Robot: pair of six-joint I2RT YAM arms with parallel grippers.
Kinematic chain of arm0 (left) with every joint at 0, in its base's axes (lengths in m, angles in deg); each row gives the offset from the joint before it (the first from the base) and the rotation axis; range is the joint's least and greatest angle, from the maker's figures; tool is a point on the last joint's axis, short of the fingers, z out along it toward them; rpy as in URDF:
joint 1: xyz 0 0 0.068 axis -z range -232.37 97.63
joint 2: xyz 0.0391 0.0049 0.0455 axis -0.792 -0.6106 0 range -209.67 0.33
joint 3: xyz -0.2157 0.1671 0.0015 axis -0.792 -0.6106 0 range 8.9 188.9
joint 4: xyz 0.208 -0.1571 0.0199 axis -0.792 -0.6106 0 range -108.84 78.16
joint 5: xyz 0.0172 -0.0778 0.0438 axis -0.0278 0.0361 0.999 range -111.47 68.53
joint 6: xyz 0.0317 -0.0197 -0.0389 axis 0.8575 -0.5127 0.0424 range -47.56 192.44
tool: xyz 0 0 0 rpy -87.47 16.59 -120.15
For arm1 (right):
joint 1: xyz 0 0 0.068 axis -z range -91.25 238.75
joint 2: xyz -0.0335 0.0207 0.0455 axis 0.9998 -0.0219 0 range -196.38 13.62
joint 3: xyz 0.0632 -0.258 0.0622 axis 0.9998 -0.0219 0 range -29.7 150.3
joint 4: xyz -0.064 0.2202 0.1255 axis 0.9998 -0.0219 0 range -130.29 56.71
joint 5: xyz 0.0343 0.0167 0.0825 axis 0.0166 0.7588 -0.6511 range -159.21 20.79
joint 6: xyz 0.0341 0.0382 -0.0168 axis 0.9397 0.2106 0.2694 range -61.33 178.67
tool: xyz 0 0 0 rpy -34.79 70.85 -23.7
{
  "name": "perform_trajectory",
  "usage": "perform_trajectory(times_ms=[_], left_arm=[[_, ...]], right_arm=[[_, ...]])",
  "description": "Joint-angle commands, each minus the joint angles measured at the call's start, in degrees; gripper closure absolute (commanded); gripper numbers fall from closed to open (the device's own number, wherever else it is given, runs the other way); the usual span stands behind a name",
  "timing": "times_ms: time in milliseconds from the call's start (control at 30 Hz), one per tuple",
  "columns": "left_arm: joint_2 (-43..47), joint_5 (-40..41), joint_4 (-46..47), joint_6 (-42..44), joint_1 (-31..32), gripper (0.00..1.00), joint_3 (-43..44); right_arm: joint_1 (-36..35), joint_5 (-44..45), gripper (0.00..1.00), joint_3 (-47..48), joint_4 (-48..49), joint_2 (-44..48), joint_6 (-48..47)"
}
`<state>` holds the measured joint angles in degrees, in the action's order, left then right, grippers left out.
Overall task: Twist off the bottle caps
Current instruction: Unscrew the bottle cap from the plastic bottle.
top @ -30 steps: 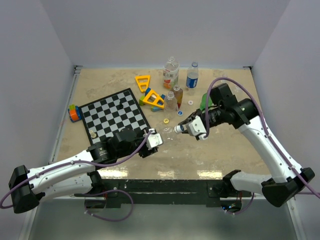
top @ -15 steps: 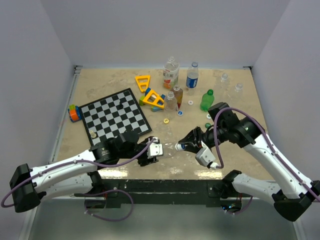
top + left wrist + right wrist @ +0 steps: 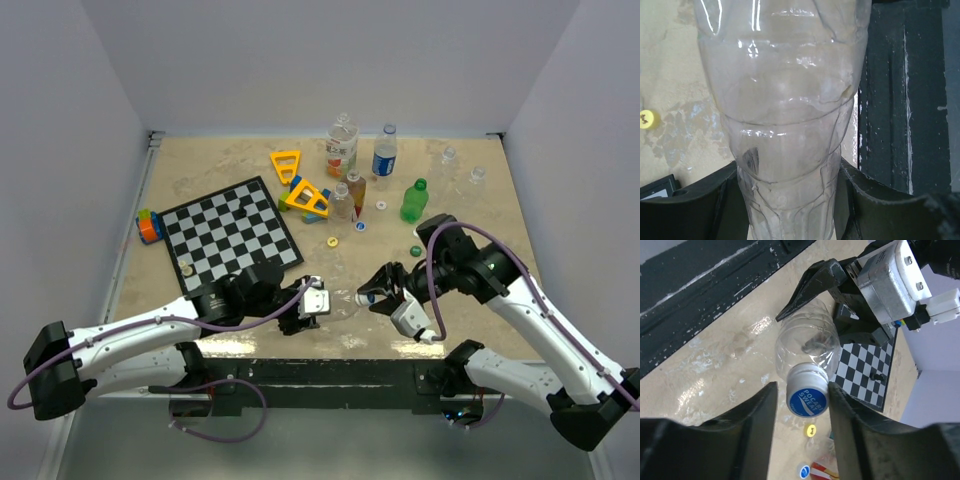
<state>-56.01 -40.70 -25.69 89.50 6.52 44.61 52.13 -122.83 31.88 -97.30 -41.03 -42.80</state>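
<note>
Progress: small round loose caps (image 3: 331,242) upper-centre | my left claw (image 3: 322,302) pinches clear plastic bottle (image 3: 785,115), its blue-topped white cap (image 3: 808,399) not yet off | right claw (image 3: 802,387) slightly spread around it

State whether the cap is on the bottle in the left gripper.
On: the blue-topped cap sits on the neck of the clear bottle, between the fingers of the right gripper.

Clear bottle (image 3: 785,125), both ends beyond the left-wrist view's edges

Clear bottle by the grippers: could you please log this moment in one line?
left gripper: grips clear bottle | right gripper: open around cap | cap: on bottle
</note>
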Motion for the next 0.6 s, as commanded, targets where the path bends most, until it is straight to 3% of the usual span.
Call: perform_trajectory(times_ms=[0,200,367,467,567], left_arm=[[2.02,0.24,6.29,-0.54,-0.36,1.00,1.30],[2.63,1.46,6.46,-0.80,-0.36,1.00,1.21],[2.29,6.30,6.64,-1.41,-0.36,1.00,1.30],[1.85,7.71,6.55,-1.76,-0.36,1.00,1.56],[1.58,10.51,6.73,-2.64,-0.36,1.00,1.83]], right_arm=[[1.46,-4.20,0.48,1.17,1.25,0.86,4.34],[4.45,-4.47,0.34,3.10,1.25,3.14,10.76],[8.58,-6.22,0.29,5.12,1.78,6.05,19.62],[9.81,-6.85,0.02,5.04,9.30,6.31,39.61],[10.95,-7.62,0.02,3.90,12.68,5.70,48.72]])
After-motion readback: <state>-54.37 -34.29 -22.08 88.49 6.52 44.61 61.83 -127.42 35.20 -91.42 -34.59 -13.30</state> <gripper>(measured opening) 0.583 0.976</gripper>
